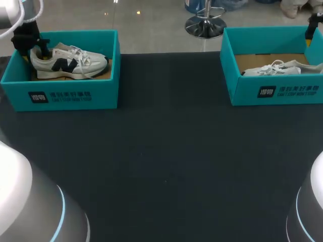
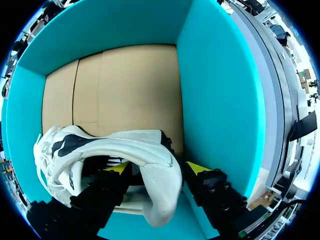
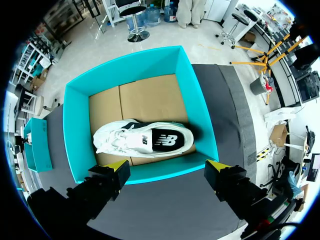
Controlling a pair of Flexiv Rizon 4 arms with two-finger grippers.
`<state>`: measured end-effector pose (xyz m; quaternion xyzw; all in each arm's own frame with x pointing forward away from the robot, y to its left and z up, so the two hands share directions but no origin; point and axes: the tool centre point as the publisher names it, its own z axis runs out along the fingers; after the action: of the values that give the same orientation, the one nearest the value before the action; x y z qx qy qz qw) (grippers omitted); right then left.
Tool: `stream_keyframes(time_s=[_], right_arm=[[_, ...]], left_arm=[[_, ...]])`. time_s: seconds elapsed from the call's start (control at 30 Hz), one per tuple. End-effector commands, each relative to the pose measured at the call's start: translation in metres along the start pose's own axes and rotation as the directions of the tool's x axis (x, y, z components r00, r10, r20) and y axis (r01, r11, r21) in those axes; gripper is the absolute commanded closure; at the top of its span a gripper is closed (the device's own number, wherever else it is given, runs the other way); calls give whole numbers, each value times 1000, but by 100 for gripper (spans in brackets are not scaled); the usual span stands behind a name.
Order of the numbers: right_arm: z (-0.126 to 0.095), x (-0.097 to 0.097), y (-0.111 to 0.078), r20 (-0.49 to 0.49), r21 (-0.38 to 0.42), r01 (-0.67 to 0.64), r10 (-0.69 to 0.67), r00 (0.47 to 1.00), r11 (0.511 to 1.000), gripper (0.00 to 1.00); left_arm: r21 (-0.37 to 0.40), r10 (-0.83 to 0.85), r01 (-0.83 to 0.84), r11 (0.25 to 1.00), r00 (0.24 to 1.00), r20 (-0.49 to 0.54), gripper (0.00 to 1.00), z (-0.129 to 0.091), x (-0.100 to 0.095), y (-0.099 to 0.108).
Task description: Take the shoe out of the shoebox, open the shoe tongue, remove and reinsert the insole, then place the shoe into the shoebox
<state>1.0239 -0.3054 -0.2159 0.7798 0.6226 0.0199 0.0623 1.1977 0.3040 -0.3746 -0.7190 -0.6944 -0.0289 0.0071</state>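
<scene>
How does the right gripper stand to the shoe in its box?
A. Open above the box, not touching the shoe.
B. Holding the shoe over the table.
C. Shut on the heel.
A: the right gripper's fingers stand wide apart with nothing between them, and the shoe lies untouched on the shoebox floor.

R shoebox & its shoe run off head view's edge; shoe's sole behind front wall.

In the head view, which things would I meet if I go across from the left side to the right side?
Left gripper → shoe in the left box → bare middle of the table → shoe in the right box → right gripper
</scene>
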Motion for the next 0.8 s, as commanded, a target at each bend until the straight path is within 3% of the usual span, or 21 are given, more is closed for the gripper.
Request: stream_keyframes(time_s=[0.03,0.07,0.1,0.57,0.8], right_arm=[[0,0,0,0,-1,0,0,1000,1000,0],[0,0,0,0,-1,0,0,1000,1000,0],[0,0,0,0,-1,0,0,1000,1000,0],[0,0,0,0,-1,0,0,1000,1000,0],[0,0,0,0,-1,0,0,1000,1000,0]], left_arm=[[9,2,-2,1000,1000,2,40,2,2,4],[9,3,-3,1000,1000,2,49,2,2,4],[9,3,-3,1000,1000,1,52,2,2,4],[2,-4,4,1000,1000,-13,56,-2,6,6],[0,-9,9,1000,1000,-18,65,-8,11,8]])
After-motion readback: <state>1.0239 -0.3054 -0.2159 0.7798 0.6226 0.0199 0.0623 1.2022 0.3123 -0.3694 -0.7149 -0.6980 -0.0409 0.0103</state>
